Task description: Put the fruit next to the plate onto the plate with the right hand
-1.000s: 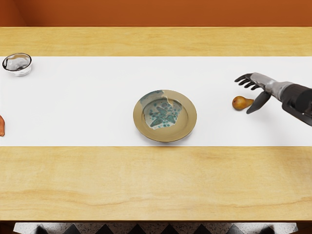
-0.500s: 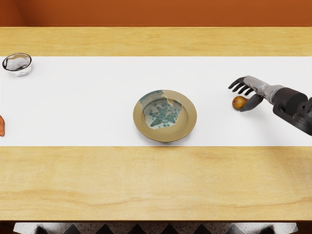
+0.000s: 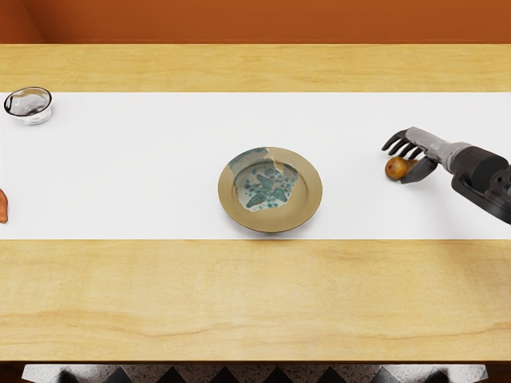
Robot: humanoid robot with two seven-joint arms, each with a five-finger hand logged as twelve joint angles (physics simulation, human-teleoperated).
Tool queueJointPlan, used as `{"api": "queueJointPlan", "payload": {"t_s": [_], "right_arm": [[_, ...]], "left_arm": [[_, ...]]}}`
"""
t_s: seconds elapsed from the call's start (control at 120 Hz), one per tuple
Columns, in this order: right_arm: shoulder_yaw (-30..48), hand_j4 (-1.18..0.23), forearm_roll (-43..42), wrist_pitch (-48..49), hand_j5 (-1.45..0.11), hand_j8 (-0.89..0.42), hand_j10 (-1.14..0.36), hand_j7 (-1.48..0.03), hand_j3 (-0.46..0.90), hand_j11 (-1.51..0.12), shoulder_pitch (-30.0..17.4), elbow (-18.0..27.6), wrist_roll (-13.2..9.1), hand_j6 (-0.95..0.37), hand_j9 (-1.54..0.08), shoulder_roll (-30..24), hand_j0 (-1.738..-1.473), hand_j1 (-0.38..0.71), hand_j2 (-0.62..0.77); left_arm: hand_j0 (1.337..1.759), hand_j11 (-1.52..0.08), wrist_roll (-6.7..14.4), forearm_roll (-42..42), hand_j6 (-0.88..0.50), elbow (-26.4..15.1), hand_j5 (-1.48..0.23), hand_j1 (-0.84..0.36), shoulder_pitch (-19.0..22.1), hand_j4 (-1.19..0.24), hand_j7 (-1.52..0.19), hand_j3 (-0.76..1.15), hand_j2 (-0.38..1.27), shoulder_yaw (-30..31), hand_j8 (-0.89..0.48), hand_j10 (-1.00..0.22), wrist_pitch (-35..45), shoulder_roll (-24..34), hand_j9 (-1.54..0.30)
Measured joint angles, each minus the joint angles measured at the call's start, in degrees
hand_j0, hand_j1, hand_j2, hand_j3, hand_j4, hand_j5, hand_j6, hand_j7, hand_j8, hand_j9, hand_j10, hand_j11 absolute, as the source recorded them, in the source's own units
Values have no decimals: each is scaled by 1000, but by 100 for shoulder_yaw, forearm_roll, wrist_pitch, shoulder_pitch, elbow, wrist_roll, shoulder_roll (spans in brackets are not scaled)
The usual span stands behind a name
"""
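right robot hand (image 3: 413,152) shifted right | cupping small amber-brown pear (image 3: 394,167) | firm grip: cannot tell

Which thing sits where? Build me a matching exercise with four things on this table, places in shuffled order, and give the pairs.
Things:
1. plate
2. pear
3. bowl
4. orange item

Places:
A. left edge of the picture, cut off
B. at the right hand
C. back left of the white runner
D. middle of the runner

Pairs: 1-D, 2-B, 3-C, 4-A
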Motion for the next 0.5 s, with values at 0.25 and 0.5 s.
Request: {"api": "queueJointPlan", "payload": {"t_s": [0.25, 0.5], "right_arm": [[-69, -497, -2, 5, -646, -497, -471, -644, 0, -648, -3, -19, 3, -498, -646, 1, -1658, 236, -72], [-71, -579, 18, 51, -765, -515, -450, -758, 0, -775, 5, -26, 9, -564, -768, -6, -1656, 276, 25]], "left_arm": [[1658, -27, 0, 0, -21, 0, -27, 325, 0, -21, -27, 0, 4, 2, -21, -21, 0, 0, -27], [1658, -27, 0, 0, -21, 0, -27, 325, 0, -21, -27, 0, 4, 0, -21, -21, 0, 0, -27]]}}
